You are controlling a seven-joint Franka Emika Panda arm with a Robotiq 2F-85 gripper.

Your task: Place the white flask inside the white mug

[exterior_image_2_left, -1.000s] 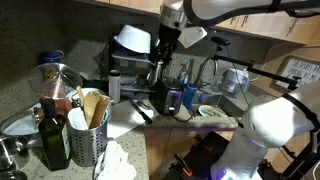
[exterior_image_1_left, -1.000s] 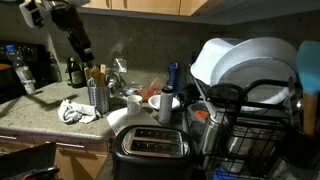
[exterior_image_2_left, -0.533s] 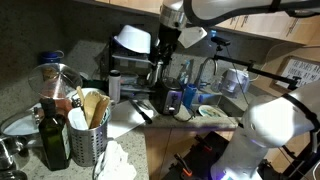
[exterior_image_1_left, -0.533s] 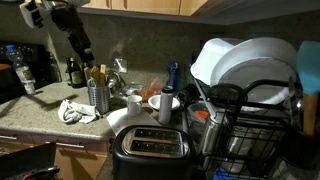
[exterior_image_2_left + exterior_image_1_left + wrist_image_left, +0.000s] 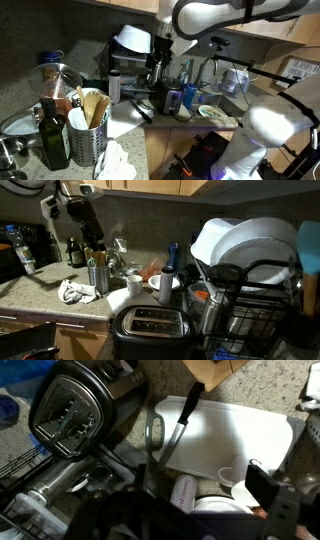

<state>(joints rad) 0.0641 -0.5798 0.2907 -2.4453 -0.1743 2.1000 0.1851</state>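
The white flask [image 5: 166,286] stands upright on the counter behind the toaster, with its darker top up. The wrist view shows it [image 5: 185,491] with printed lettering on its side. The small white mug [image 5: 134,281] stands just to one side of it and also shows in the wrist view [image 5: 230,478] on the edge of a white cutting board. My gripper [image 5: 95,238] hangs above the counter near the utensil cup, apart from the flask. In the wrist view its fingers [image 5: 200,498] are spread wide with nothing between them.
A perforated metal utensil cup [image 5: 98,276] stands near the gripper. A wide white bowl [image 5: 154,281], a black toaster [image 5: 150,330], a dark blue bottle [image 5: 172,256] and a dish rack with white plates [image 5: 250,250] crowd the counter. A knife [image 5: 180,420] lies on the cutting board [image 5: 235,430].
The arm has swung sideways and the gripper has moved lower, closer to the utensil cup and the mug. The flask and mug have not moved.
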